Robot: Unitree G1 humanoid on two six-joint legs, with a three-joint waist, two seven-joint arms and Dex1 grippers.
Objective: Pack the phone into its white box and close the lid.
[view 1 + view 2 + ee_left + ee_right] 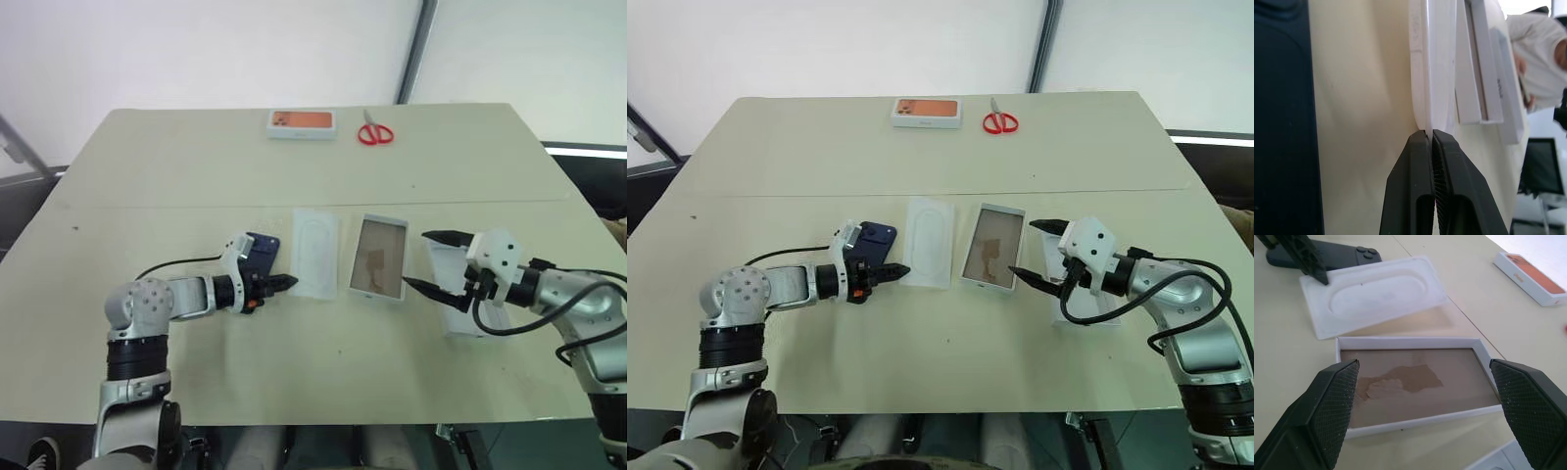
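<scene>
**Left gripper pinching insert edge; right gripper spread over the tray**

Left gripper [893, 269]: fingers pressed together on the near corner edge of the flat white insert [929, 255]. In the left wrist view the thin white edge sits between the two black fingertips [1419, 147]. In the right wrist view that corner appears lifted slightly off the table [196, 166].

The phone [874, 242], navy blue, lies flat just behind and to the left of the left gripper, beside the insert; its camera bump shows in the right wrist view.

The white box [378, 258], with a brownish shiny floor, lies open just right of the insert. Right gripper [427, 259] has its fingers spread wide, holding nothing, fingertips at the tray's right edge.

The lid [1087, 294] lies under the right gripper's wrist, mostly hidden by it.

Far beyond both grippers: a small orange-topped white box [301, 122] and red-handled scissors [373, 132]. Faint small lettering on the lid's side in the left wrist view is not legible; no other writing is readable.
</scene>
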